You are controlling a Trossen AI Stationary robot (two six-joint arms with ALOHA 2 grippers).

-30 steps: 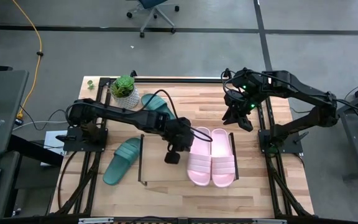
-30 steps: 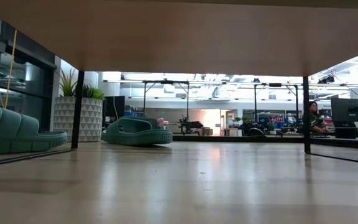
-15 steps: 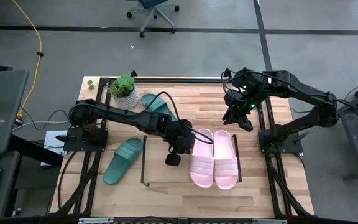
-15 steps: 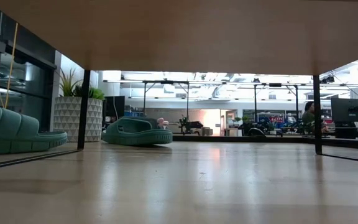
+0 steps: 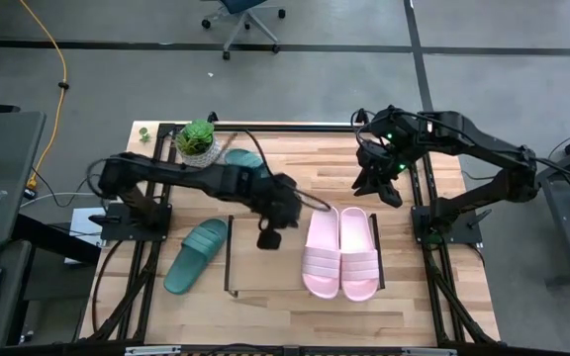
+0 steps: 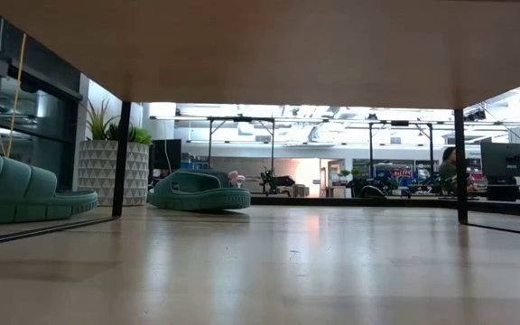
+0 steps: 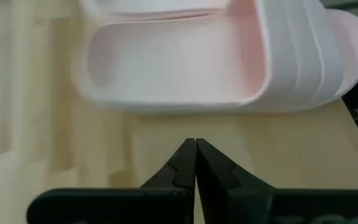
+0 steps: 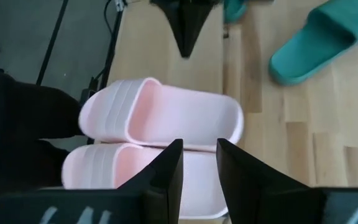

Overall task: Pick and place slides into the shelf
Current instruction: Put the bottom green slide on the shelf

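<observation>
Two pale pink slides lie side by side on the shelf, a black wire rack with a light wood top. One teal slide lies sole-down on the table left of the shelf. The other teal slide rests near the potted plant, partly hidden by my left arm. My left gripper is shut over the shelf, just left of the pink pair, and touches neither slide. My right gripper hovers open beyond the shelf's far right corner, above the pink slides.
A potted plant in a white pot stands at the far left of the table. Black frame rails edge the table. The low view looks under the shelf, past its legs, to both teal slides.
The shelf, with the pink slides on it, slid a little toward the table's right during the first half second and then stayed. My left gripper then drew back from the pink slides, toward the far left. My right arm kept still.
</observation>
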